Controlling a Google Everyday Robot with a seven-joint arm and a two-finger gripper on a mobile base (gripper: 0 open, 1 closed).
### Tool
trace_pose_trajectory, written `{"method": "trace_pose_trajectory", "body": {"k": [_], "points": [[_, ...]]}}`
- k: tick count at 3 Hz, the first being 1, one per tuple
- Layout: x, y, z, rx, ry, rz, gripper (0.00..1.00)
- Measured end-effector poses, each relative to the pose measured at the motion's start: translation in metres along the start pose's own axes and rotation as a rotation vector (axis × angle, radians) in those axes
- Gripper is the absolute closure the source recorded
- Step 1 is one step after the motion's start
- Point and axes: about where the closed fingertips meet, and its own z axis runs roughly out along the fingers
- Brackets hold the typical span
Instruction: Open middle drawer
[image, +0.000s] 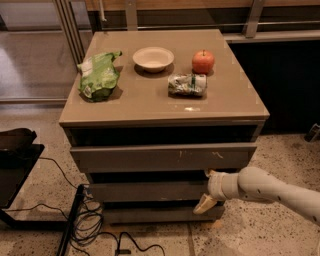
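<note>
The middle drawer (150, 191) is a plain taupe-grey front between the wider scratched top front (160, 157) and the thin bottom front (155, 214). It sits set back beneath the top front, with none of its inside showing. My gripper (206, 189) is at the right end of the middle front, on a white arm coming in from the right. It is open: one finger (210, 173) is at the front's upper edge and the other finger (203, 204) at its lower edge. It holds nothing.
On the cabinet top (150, 100) lie a green bag (99, 76), a white bowl (153, 58), an apple (203, 61) and a crumpled packet (187, 84). Black cables (90, 220) and a black stand (15, 165) are on the floor at left.
</note>
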Motion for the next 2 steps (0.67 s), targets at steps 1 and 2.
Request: {"method": "trace_pose_trajectory", "body": {"k": [1,2], "points": [[0.0104,-0.0205,0.0133,0.013,-0.009,-0.002,0.0],[0.0146,-0.0176,0.015,0.011,-0.01,0.003,0.0]]}}
